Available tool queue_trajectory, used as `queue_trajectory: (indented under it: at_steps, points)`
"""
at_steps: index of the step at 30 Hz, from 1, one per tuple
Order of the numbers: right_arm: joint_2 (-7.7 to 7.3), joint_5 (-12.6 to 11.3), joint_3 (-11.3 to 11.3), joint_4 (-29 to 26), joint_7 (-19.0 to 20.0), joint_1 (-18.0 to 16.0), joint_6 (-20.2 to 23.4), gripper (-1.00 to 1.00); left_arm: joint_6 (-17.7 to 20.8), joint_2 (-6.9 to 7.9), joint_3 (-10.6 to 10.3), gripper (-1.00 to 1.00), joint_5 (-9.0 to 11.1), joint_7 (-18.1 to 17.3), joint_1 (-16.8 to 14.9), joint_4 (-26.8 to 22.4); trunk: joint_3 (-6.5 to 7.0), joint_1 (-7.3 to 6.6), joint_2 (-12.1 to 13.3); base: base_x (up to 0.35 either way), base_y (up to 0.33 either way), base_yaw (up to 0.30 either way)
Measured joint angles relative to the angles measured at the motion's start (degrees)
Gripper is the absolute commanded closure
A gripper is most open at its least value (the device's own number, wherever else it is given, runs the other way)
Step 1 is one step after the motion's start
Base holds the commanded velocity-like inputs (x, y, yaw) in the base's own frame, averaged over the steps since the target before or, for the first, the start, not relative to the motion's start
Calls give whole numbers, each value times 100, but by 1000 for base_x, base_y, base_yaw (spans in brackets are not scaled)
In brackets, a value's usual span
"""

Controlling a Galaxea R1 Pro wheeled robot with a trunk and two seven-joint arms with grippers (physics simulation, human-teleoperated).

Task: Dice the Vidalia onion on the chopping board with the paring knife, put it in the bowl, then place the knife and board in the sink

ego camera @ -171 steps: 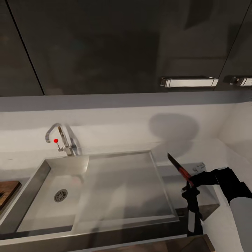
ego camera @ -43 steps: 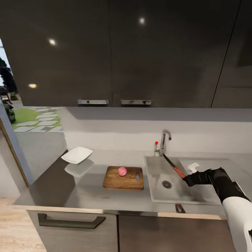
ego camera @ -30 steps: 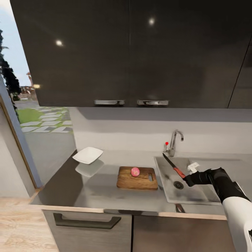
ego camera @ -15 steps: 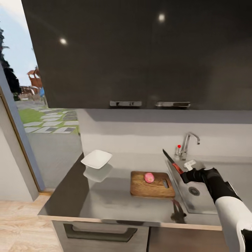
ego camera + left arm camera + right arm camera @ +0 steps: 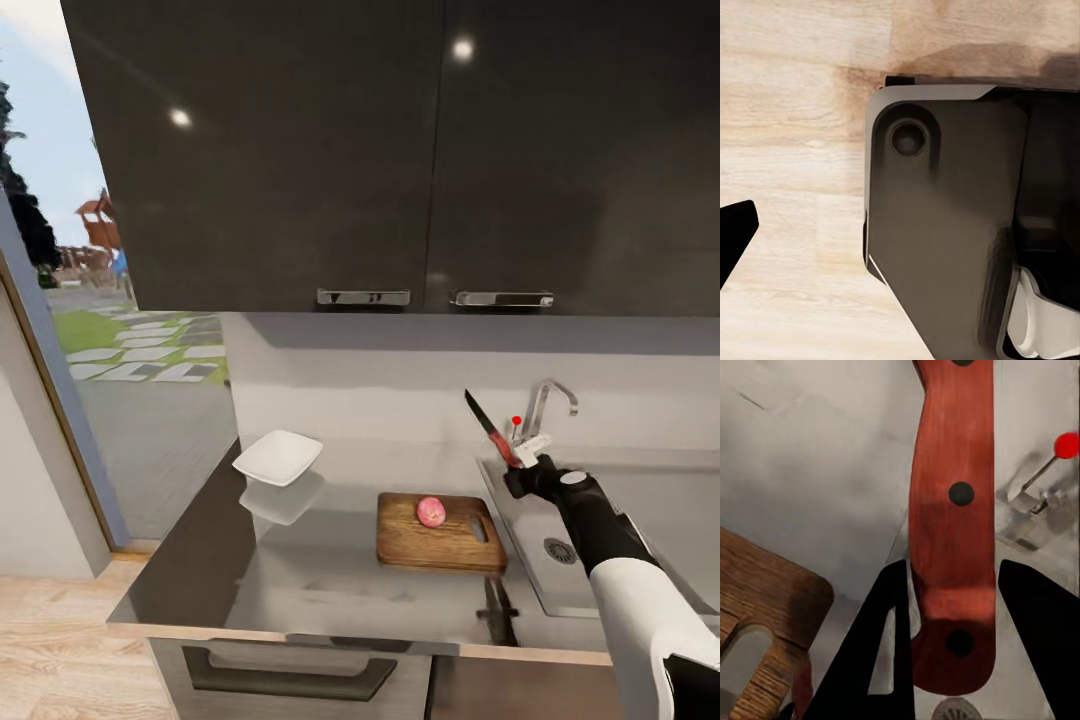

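Note:
The pinkish-red onion (image 5: 431,511) sits whole on the brown chopping board (image 5: 440,541), which lies on the grey countertop (image 5: 300,570) just left of the sink (image 5: 640,520). My right gripper (image 5: 522,470) is shut on the paring knife (image 5: 492,432) by its red handle and holds it in the air above the sink's left edge, right of the board, with the dark blade pointing up and left. In the right wrist view the red handle (image 5: 952,525) sits between the fingers of the gripper (image 5: 954,566), with a board corner (image 5: 765,615) to the left. The white bowl (image 5: 278,457) stands at the back left.
The chrome faucet (image 5: 545,405) with its red dot rises just behind the knife. Dark wall cabinets (image 5: 400,150) hang overhead. An open doorway with a garden is at the far left. The left wrist view looks at wooden floor (image 5: 795,112), the robot's dark base (image 5: 945,225) and one black fingertip (image 5: 731,232).
The camera swung left from the sink until the board, onion and bowl came into view. In the last half second my right arm lifted the knife higher.

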Motion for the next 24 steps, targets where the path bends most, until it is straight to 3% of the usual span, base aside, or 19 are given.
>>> queue_trajectory:
  at_steps: [2, 9, 10, 16, 17, 18, 21, 24]
  points:
    - [209, 275, 0, 25, -745, 12, -313, 100, 0, -1, 0, -100, 0, 0, 2, 0, 0, 0, 0, 0, 0, 0]
    - [681, 1148, -1, 143, -2340, 36, -816, 100, 7, -9, -8, -100, -11, 1, 0, 0, 0, 0, 0, 0, 0, 0]
    - [858, 1422, 3, 419, -3092, 45, -945, 100, 7, -5, -15, -100, -16, -4, -1, 1, -1, 0, 1, 0, 0, 0]
    - [1028, 1947, 16, 1032, -4350, 46, -1279, 100, 11, 6, -22, -100, -26, -7, 0, 1, 0, 0, 0, 0, 0, 0]
    - [1082, 2246, 30, 1319, -4933, 48, -1490, 100, 13, 3, -24, -100, -31, -7, 3, 1, -1, 0, 0, 0, 0, 0]
    - [1092, 2339, 29, 1412, -5119, 47, -1551, 100, 14, 1, -25, -100, -33, -7, 4, 1, 0, 0, 0, 0, 0, 0]
    - [1118, 2802, 30, 1948, -6188, 47, -1853, 100, 15, -1, -26, -100, -45, -7, 5, 1, 0, 0, 0, 0, 0, 0]
    - [1127, 2993, 30, 2214, -6794, 46, -2069, 100, 14, -1, -26, -100, -91, -7, 3, 0, 0, 0, 0, 0, 0, 0]
